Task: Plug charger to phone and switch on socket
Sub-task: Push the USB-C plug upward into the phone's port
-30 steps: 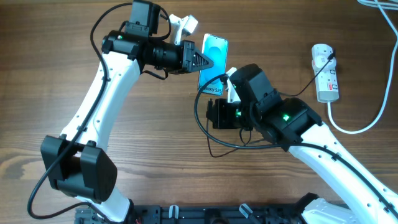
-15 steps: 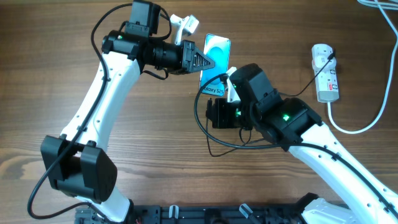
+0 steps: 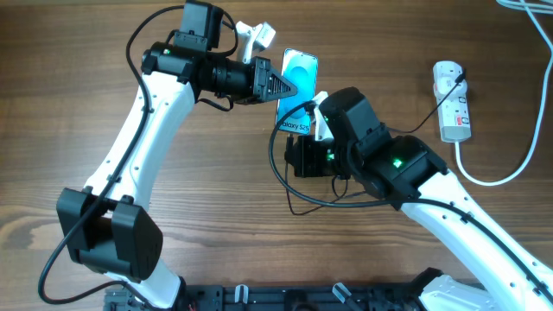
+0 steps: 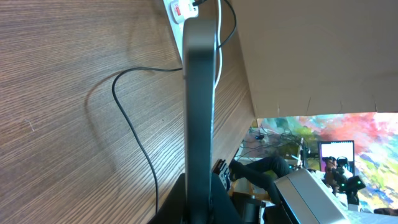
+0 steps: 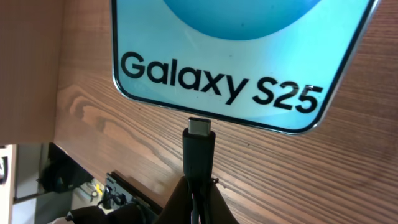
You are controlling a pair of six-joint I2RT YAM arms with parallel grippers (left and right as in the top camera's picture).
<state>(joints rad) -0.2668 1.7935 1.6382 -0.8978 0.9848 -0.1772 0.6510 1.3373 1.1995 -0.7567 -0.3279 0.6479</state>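
Left jaws pinching phone point(image 3: 302, 65) by edge. Right jaws pinching charger point(image 5: 199, 146), tip meeting phone's text end. Socket point(image 3: 451, 104) lying at 3 o'clock from phone.

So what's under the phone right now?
Wooden table shows past the lower edge of the phone, with the charger tip right at that edge. Whatever lies directly beneath the phone body is covered by it.

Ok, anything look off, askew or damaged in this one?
Nothing looks damaged or spilled. The phone sits clamped in the left claw, apparently tilted rather than flat, while the right claw holds the charger with its connector tip at the phone's bottom edge, metal showing, so not fully seated. That fits the task.
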